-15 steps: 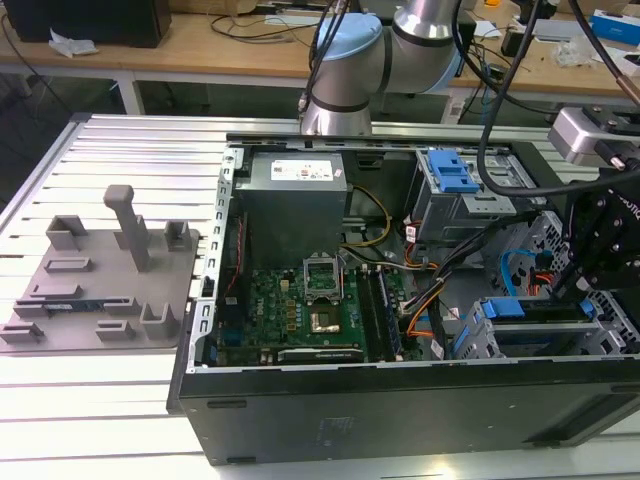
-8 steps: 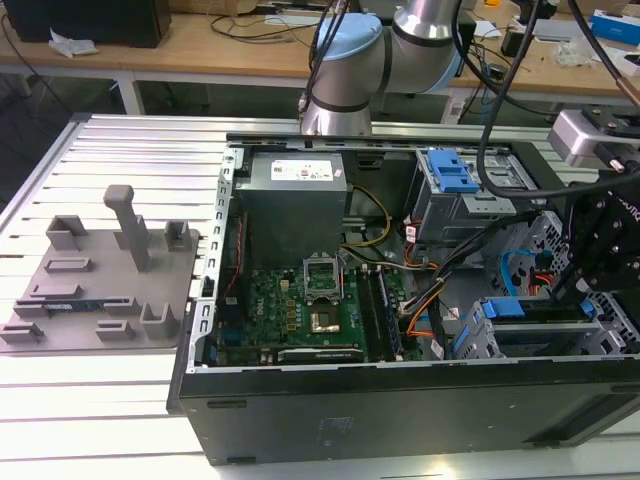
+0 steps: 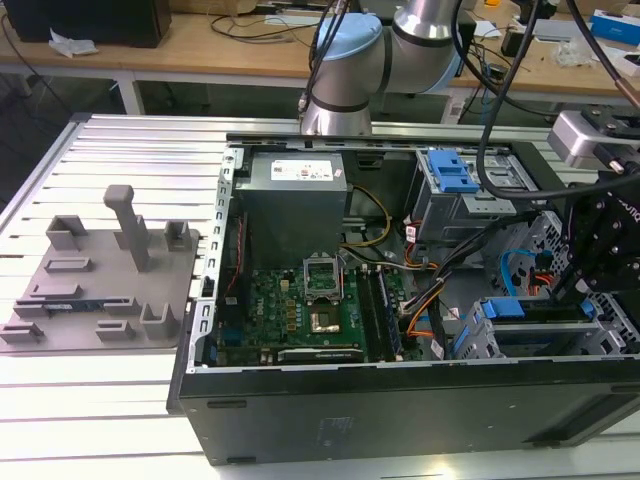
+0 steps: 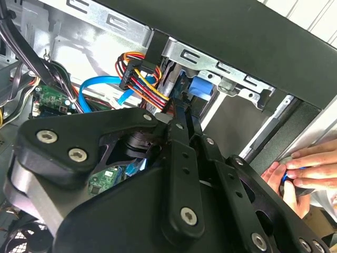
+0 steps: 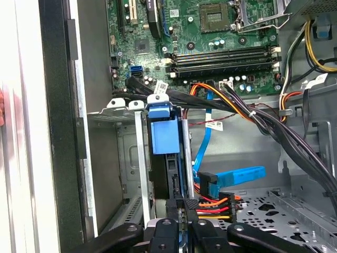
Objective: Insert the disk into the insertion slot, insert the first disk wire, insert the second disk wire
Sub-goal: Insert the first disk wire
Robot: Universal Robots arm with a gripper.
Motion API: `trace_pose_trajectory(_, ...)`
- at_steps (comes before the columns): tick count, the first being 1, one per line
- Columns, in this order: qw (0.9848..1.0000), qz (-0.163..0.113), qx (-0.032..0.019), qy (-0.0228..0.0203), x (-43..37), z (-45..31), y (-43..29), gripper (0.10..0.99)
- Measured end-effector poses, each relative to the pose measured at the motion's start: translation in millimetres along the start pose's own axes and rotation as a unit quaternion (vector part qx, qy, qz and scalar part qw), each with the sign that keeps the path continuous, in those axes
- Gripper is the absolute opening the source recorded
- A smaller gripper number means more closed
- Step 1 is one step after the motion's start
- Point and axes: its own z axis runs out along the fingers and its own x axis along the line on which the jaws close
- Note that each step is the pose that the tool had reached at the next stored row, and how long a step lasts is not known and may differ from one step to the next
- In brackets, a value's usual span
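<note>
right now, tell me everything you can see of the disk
The disk shows edge-on: a thin dark slab in a bright blue plastic frame, with a broad blue tab at the end away from the gripper. It sits between the walls of the grey sheet-metal insertion slot. The gripper pinches its near edge.

Open computer case (image 3: 400, 410) lying on slatted table (image 3: 90, 420); gripper (image 3: 590, 285) hanging over blue-framed disk (image 3: 530, 312) in insertion slot (image 3: 470, 335); motherboard (image 3: 300, 300) sitting well apart from gripper
</note>
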Motion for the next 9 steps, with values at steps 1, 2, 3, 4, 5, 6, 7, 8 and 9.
trace_pose_trajectory(1, 1.0000, 0.000, 0.0000, 0.0000, 0.0, 0.1, 0.0, 0.165)
trace_pose_trajectory(2, 1.0000, -0.001, 0.0001, 0.0001, 0.0, 0.1, 0.0, 0.165)
trace_pose_trajectory(3, 1.0000, -0.001, 0.0001, 0.0001, 0.0, 0.1, 0.1, 0.165)
trace_pose_trajectory(4, 1.0000, -0.001, 0.0001, 0.0001, 0.0, 0.2, 0.1, 0.165)
trace_pose_trajectory(5, 1.0000, -0.001, 0.0001, 0.0001, 0.0, 0.2, 0.1, 0.165)
trace_pose_trajectory(6, 1.0000, -0.001, 0.0001, 0.0001, 0.1, 0.2, 0.2, 0.165)
trace_pose_trajectory(7, 1.0000, -0.001, 0.0001, 0.0001, 0.1, 0.2, 0.2, 0.165)
trace_pose_trajectory(8, 1.0000, -0.001, 0.0001, 0.0001, 0.1, 0.2, 0.2, 0.165)
trace_pose_trajectory(9, 1.0000, -0.001, 0.0001, 0.0000, 0.0, 0.1, 0.2, 0.165)
